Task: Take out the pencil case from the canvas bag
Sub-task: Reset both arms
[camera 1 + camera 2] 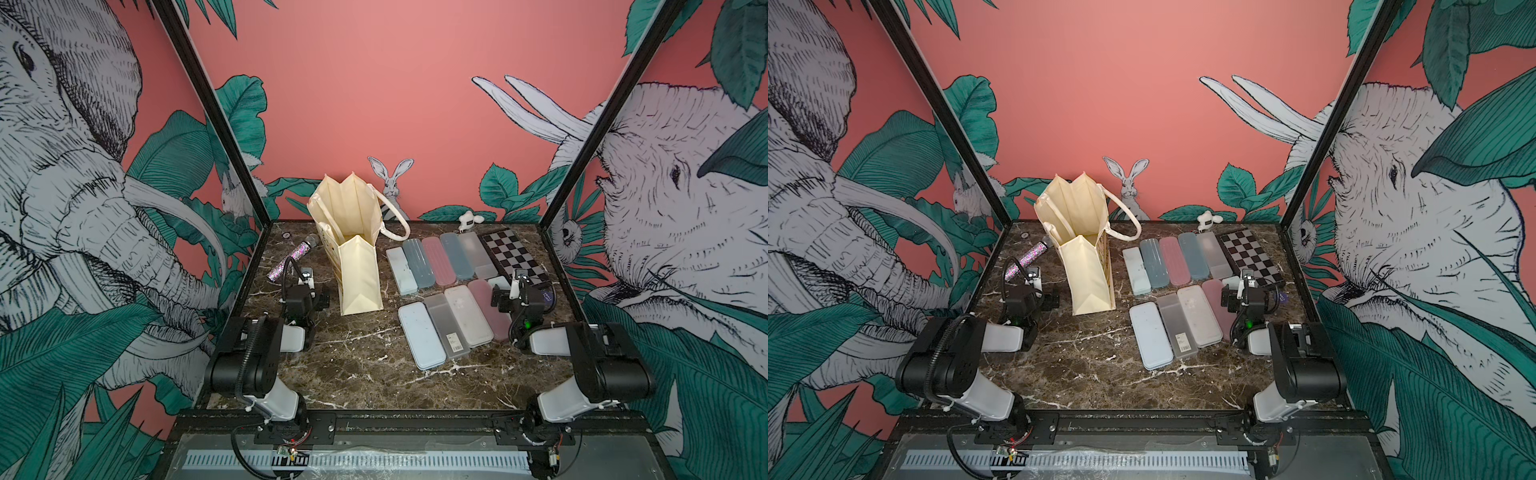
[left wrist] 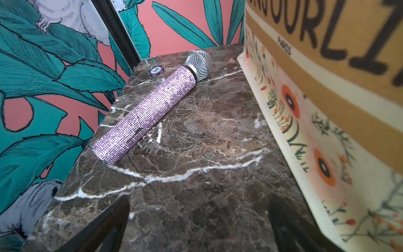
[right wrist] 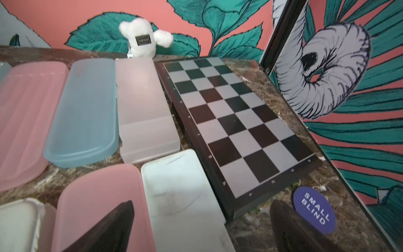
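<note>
Canvas bag (image 1: 360, 270), one, upright, ten pencil cases (image 1: 420, 340) alongside

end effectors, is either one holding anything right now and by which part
Nothing is held. The left end effector, beside the canvas bag, and the right end effector, over the pencil cases, are both open and empty.

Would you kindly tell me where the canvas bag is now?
In a top view, the canvas bag stands upright at the rear left of the table, between the sparkly microphone and the rows of plastic cases.
</note>
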